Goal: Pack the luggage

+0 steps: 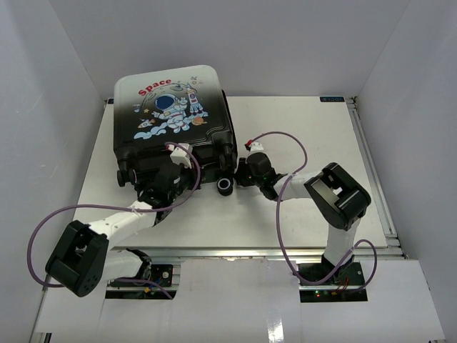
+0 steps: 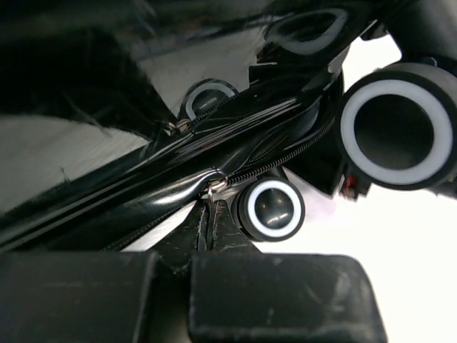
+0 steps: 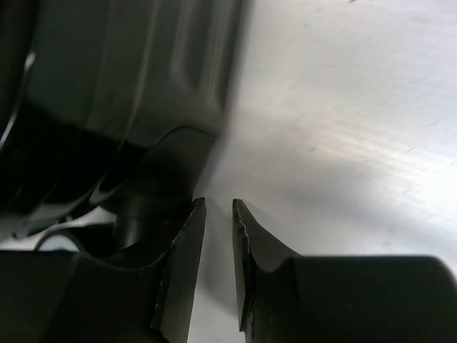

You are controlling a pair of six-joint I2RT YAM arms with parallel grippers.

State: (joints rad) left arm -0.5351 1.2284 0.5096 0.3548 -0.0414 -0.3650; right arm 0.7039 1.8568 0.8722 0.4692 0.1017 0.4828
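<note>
The luggage bears red "Space" lettering.

Matte white rectangular tabletop, plain pale grey panel walls closing in three sides, silver metal rail along its right edge, bright even light

the left arm and right arm are white with boxy black joints. purple cables trail off each. fingertips are black.
</note>
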